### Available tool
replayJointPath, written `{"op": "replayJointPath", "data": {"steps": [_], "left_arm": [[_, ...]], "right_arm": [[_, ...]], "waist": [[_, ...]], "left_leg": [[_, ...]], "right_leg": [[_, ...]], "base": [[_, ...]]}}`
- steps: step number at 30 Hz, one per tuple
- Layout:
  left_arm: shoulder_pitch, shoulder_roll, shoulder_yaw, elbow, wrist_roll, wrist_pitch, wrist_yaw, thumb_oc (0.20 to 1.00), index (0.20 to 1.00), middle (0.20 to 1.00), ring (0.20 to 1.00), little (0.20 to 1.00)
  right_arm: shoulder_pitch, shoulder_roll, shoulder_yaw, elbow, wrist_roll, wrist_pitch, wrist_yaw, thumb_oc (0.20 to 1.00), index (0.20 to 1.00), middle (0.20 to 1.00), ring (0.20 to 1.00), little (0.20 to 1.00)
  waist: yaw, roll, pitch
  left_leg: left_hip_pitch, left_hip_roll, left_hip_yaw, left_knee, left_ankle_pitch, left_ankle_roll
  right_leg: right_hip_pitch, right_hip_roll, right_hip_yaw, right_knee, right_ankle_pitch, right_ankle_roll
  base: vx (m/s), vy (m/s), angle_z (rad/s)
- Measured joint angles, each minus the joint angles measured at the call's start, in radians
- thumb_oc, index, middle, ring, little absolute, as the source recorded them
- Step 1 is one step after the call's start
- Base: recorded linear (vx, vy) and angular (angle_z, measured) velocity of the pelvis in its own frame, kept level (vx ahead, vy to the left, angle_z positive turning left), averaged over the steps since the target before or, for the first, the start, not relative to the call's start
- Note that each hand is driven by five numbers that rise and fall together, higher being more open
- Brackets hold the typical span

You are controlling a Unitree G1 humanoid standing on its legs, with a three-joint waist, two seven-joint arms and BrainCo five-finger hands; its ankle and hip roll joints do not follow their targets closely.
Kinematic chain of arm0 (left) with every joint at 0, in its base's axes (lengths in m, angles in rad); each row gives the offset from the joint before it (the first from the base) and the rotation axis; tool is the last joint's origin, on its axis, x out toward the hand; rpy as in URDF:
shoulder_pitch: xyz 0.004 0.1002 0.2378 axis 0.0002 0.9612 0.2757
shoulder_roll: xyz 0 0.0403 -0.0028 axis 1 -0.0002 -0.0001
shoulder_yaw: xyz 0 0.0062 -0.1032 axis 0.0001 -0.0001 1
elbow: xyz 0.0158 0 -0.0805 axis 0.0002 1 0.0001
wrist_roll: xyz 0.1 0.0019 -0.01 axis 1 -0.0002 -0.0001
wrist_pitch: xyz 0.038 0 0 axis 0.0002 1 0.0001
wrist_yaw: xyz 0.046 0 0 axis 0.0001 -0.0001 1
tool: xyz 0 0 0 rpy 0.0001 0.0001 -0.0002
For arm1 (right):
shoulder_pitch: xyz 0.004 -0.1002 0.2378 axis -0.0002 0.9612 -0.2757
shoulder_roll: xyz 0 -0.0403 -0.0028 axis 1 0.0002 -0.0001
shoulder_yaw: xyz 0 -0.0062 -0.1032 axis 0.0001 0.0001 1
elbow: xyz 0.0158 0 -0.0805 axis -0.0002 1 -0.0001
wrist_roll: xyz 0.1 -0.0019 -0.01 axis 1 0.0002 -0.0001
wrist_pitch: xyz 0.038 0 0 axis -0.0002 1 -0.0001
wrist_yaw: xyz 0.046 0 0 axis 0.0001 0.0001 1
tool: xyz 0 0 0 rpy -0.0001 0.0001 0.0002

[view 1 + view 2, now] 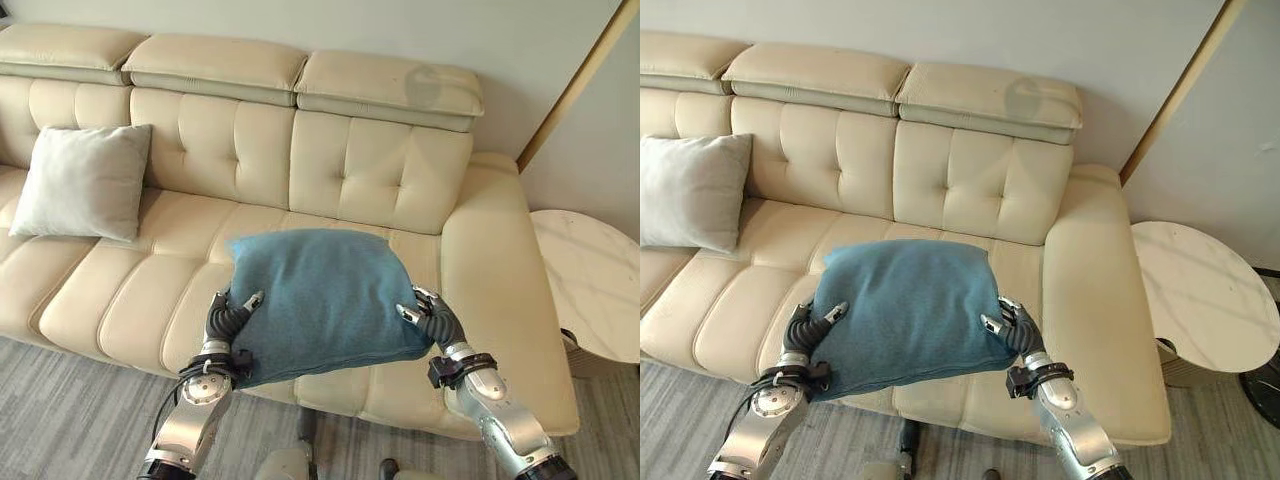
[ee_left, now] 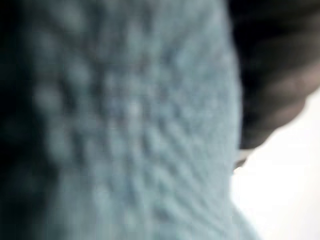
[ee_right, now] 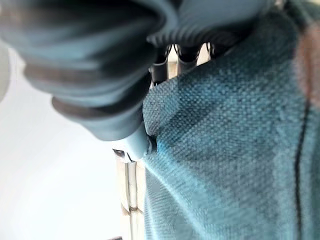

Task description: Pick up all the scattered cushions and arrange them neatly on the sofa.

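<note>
Grey cushion (image 1: 688, 190) cut off; blue cushion (image 1: 320, 300) hides sofa (image 1: 390, 170) seat.

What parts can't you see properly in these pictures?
- Sofa seat under the blue cushion: covered by it, eye views.
- Left hand and right hand: undersides behind the cushion.
- Grey cushion: cut by the right eye view's edge.
- Left wrist view: blurred fabric.

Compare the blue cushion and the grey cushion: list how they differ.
The blue cushion is held between the left hand and the right hand, over the front of the seat; the grey cushion sits free on the sofa.
The blue cushion lies nearly flat; the grey cushion leans upright against the backrest.
The blue cushion is dark teal; the grey cushion is pale.
Both are soft, roughly square cushions.
</note>
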Motion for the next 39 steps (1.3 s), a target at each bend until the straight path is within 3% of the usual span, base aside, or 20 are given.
{"op": "replayJointPath", "data": {"steps": [2, 4, 5, 6, 8, 10, 17, 23, 25, 28, 30, 35, 38, 39], "left_arm": [[-0.015, 0.016, -0.002, 0.000, 0.000, 0.000, -0.001, 0.200, 0.200, 0.200, 0.200, 0.200], [-0.053, 0.027, -0.001, 0.000, 0.001, 0.000, 0.000, 0.200, 0.200, 0.200, 0.200, 0.200], [-0.068, 0.036, 0.002, 0.000, 0.007, 0.000, 0.001, 0.200, 0.200, 0.200, 0.200, 0.200], [-0.071, 0.042, 0.000, 0.000, 0.027, -0.001, 0.001, 0.200, 0.200, 0.200, 0.200, 0.200], [-0.077, 0.031, -0.009, -0.001, 0.032, -0.002, -0.002, 0.200, 0.200, 0.200, 0.200, 0.200], [-0.065, 0.026, -0.020, -0.001, 0.032, -0.002, -0.001, 0.200, 0.200, 0.200, 0.200, 0.200], [-0.015, 0.003, -0.019, -0.001, 0.031, -0.002, -0.001, 0.200, 0.200, 0.200, 0.200, 0.200], [-0.062, 0.006, -0.040, 0.001, 0.033, -0.002, 0.027, 0.200, 0.200, 0.200, 0.200, 0.200], [-0.164, 0.015, -0.055, 0.014, 0.038, -0.001, 0.048, 0.200, 0.200, 0.200, 0.200, 0.200], [-0.622, 0.058, -0.171, 0.247, 0.052, -0.003, 0.140, 0.200, 0.200, 0.200, 0.200, 0.200], [-0.920, 0.058, -0.230, 0.390, 0.049, -0.005, 0.200, 0.200, 0.200, 0.200, 0.200, 0.200], [-1.153, 0.143, -0.287, 0.463, 0.049, -0.066, 0.243, 0.200, 0.200, 0.200, 0.200, 0.200], [-1.350, 0.170, -0.360, 0.653, 0.053, -0.083, 0.272, 0.200, 0.200, 0.200, 0.200, 0.200], [-1.398, 0.164, -0.384, 0.725, 0.060, -0.082, 0.276, 0.200, 0.200, 0.200, 0.200, 0.200]], "right_arm": [[0.003, 0.005, 0.000, 0.000, -0.001, 0.002, 0.000, 0.200, 0.200, 0.200, 0.200, 0.200], [-0.004, 0.024, -0.006, 0.000, -0.018, 0.001, -0.003, 0.200, 0.200, 0.200, 0.200, 0.200], [-0.007, 0.031, 0.000, 0.000, -0.019, 0.001, -0.005, 0.200, 0.200, 0.200, 0.200, 0.200], [-0.004, 0.030, 0.005, 0.000, -0.020, 0.000, -0.005, 0.200, 0.200, 0.200, 0.200, 0.200], [0.017, 0.007, 0.002, 0.000, -0.020, 0.000, -0.005, 0.200, 0.200, 0.200, 0.200, 0.200], [0.016, 0.003, 0.000, 0.001, -0.020, 0.001, -0.006, 0.200, 0.200, 0.200, 0.200, 0.200], [0.019, -0.007, 0.006, 0.002, -0.019, 0.004, -0.017, 0.200, 0.200, 0.200, 0.200, 0.200], [-0.022, -0.011, 0.009, 0.002, -0.019, 0.004, -0.051, 0.200, 0.200, 0.200, 0.200, 0.200], [-0.111, -0.011, 0.010, 0.018, -0.019, 0.003, -0.082, 0.200, 0.200, 0.200, 0.200, 0.200], [-0.522, -0.022, 0.025, 0.252, -0.021, -0.003, -0.188, 0.200, 0.200, 0.200, 0.200, 0.200], [-0.791, -0.047, 0.041, 0.387, -0.035, -0.003, -0.269, 0.200, 0.200, 0.200, 0.200, 0.200], [-0.968, -0.091, 0.073, 0.405, -0.050, -0.022, -0.351, 0.200, 0.200, 0.200, 0.200, 0.200], [-1.130, -0.095, 0.127, 0.525, -0.077, -0.049, -0.379, 0.200, 0.200, 0.200, 0.200, 0.200], [-1.180, -0.093, 0.154, 0.585, -0.077, -0.050, -0.391, 0.200, 0.200, 0.200, 0.200, 0.200]], "waist": [[-0.010, -0.007, 0.000], [-0.011, -0.022, 0.002], [-0.008, -0.021, 0.003], [-0.006, -0.024, 0.002], [-0.030, -0.028, 0.003], [-0.021, -0.025, 0.002], [-0.019, -0.003, -0.009], [-0.019, 0.000, -0.014], [-0.022, 0.001, -0.015], [-0.010, 0.020, 0.007], [-0.005, 0.042, 0.076], [-0.009, 0.027, 0.148], [-0.021, 0.026, 0.166], [-0.028, 0.026, 0.171]], "left_leg": [[0.027, -0.010, 0.031, 0.000, -0.020, 0.024], [0.037, -0.007, 0.112, 0.000, -0.034, 0.034], [0.038, 0.004, 0.153, -0.001, -0.052, 0.024], [0.037, 0.006, 0.162, -0.001, -0.056, 0.015], [0.033, 0.004, 0.139, -0.001, -0.056, 0.010], [0.029, 0.012, 0.136, -0.008, -0.059, 0.003], [0.034, 0.042, 0.124, -0.008, -0.054, -0.033], [0.022, 0.042, 0.100, -0.001, -0.046, -0.029], [-0.033, 0.043, 0.087, 0.000, -0.029, -0.027], [-0.288, 0.072, 0.072, 0.113, -0.007, -0.026], [-0.402, 0.076, 0.057, 0.160, -0.004, -0.033], [-0.514, 0.068, 0.080, 0.173, 0.010, -0.049], [-0.657, 0.066, 0.078, 0.201, 0.006, -0.043], [-0.689, 0.068, 0.075, 0.203, 0.029, -0.053]], "right_leg": [[-0.020, -0.016, -0.002, 0.054, -0.006, 0.024], [-0.126, -0.040, -0.011, 0.154, -0.027, 0.061], [-0.171, -0.062, -0.103, 0.119, -0.023, 0.059], [-0.166, -0.058, -0.154, 0.045, -0.001, 0.052], [-0.121, -0.047, -0.141, -0.058, 0.102, 0.040], [-0.114, -0.035, -0.141, -0.089, 0.142, 0.022], [-0.072, 0.003, -0.154, -0.153, 0.180, 0.001], [-0.072, 0.007, -0.173, -0.151, 0.176, -0.004], [-0.121, 0.009, -0.179, -0.151, 0.183, -0.006], [-0.367, 0.017, -0.189, -0.040, 0.181, -0.006], [-0.499, 0.013, -0.189, 0.053, 0.175, -0.014], [-0.686, -0.008, -0.146, 0.184, 0.132, -0.036], [-0.851, -0.014, -0.135, 0.258, 0.123, -0.040], [-0.886, -0.012, -0.135, 0.264, 0.127, -0.043]], "base": [[-0.02, 0.147, -0.79], [0.00, 0.112, -1.07], [0.03, 0.051, -1.12], [0.01, -0.011, -0.52], [0.09, -0.026, 0.18], [0.14, -0.009, 0.04], [0.10, 0.000, 0.02], [-0.05, -0.019, 0.11], [-0.40, -0.073, 0.21], [-0.36, -0.082, 0.12], [-0.11, -0.031, 0.05], [-0.08, -0.001, -0.08], [-0.01, -0.027, -0.03], [-0.05, -0.018, 0.01]]}}
